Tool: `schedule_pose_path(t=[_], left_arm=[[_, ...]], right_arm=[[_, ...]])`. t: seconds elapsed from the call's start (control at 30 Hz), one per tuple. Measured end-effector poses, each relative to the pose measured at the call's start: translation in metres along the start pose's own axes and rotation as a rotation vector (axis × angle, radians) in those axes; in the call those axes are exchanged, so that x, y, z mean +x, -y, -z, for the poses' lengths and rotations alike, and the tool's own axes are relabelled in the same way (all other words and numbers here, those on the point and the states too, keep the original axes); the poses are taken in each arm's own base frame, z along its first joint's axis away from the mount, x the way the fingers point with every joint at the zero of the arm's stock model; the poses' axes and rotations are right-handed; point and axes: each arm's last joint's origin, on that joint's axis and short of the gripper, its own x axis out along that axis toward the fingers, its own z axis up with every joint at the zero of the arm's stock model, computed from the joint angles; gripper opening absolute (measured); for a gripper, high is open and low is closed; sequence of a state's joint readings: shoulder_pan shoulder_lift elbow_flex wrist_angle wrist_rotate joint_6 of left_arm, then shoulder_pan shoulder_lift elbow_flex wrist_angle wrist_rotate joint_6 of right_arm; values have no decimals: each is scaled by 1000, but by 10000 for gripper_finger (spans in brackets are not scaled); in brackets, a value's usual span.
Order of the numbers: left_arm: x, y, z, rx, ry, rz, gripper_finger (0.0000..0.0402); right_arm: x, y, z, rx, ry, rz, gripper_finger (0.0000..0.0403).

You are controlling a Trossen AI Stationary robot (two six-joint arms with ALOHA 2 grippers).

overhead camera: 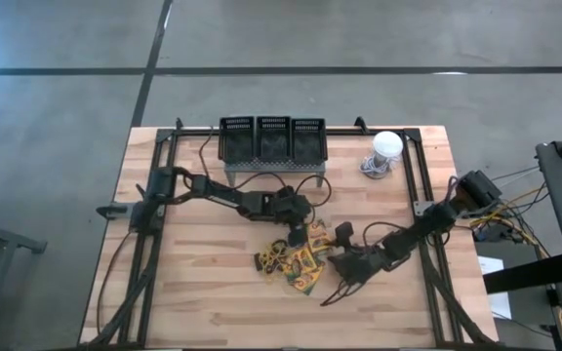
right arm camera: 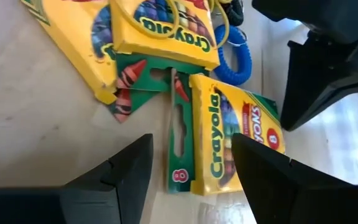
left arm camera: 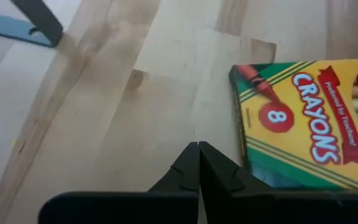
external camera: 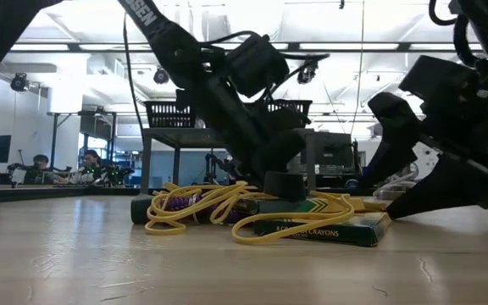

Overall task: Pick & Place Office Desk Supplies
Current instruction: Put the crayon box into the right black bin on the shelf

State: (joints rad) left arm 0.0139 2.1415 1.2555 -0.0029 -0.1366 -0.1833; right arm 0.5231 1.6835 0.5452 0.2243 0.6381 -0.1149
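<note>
We're right over the pile of crayon boxes [overhead camera: 296, 261] near the middle of the wooden table [overhead camera: 193, 292], and both arms are crowded in on it. Our left gripper [left arm camera: 199, 163] is down at the tabletop, its two dark fingers pressed flat together with nothing between them. Just beside its tips lies a green-and-yellow crayon box [left arm camera: 306, 121], face up, close to the fingers but not in them; bare wood sits ahead of the tips.

From the low view, the left gripper [external camera: 285, 185] plants itself at the back of the heap, with yellow rubber bands [external camera: 197, 207] looped loosely in front of it and a purple band [external camera: 176, 202] tangled among them. A flat crayon box [external camera: 320, 229] lies at the front edge of the pile.

Now our right gripper [right arm camera: 188, 165]: its fingers stand wide apart, holding nothing, hovering over the boxes. Straight ahead between the fingers is a yellow Crayola box [right arm camera: 238, 143] lying on its side, with its green hang tab at one end. Farther ahead sits another yellow box [right arm camera: 163, 31] with a yellow band draped on it, and a blue rubber band [right arm camera: 238, 59] just beside it. Beyond the pile, well away from both grippers, stands the black basket stand [overhead camera: 272, 141] and a white dome [overhead camera: 386, 146].
</note>
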Motion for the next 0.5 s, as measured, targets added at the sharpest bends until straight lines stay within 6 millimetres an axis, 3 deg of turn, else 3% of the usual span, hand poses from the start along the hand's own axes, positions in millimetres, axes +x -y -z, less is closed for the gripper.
schedule_pose_path(t=[0.27, 0.5], left_arm=[[1, 2, 1, 43, -5, 79, 3], [4, 3, 4, 48, -12, 102, 3]], right_arm=[[5, 12, -12, 21, -1, 53, 219], [4, 20, -23, -18, -119, 109, 219]])
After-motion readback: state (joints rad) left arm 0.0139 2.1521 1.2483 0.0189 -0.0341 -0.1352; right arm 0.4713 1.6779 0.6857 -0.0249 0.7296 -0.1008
